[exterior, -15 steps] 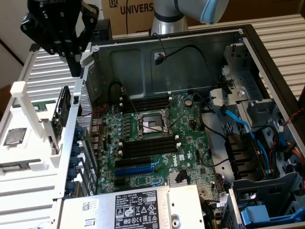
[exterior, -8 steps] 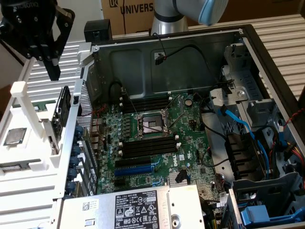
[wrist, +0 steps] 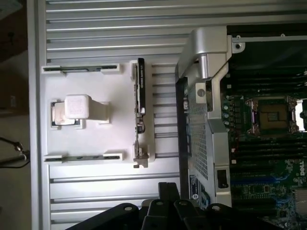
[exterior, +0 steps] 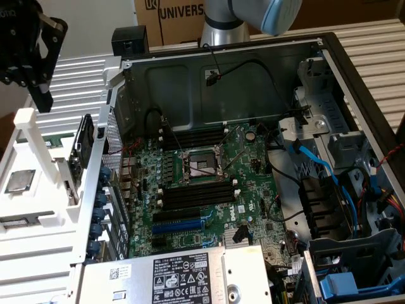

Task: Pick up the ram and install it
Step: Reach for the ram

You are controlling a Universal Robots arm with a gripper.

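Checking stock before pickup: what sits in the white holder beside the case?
The ram stands on edge in a slot of the white holder; a square chip lies in another pocket. Its lower edge is hidden by the slot.

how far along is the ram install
Nothing done yet: the ram stands on edge in the white holder beside the case. Held: nothing; the shut hand hangs above the holder. Left: the pickup and seating it in a black memory slot.

A ribbed metal table carried a white plastic holder and, just beside it, an open computer case.
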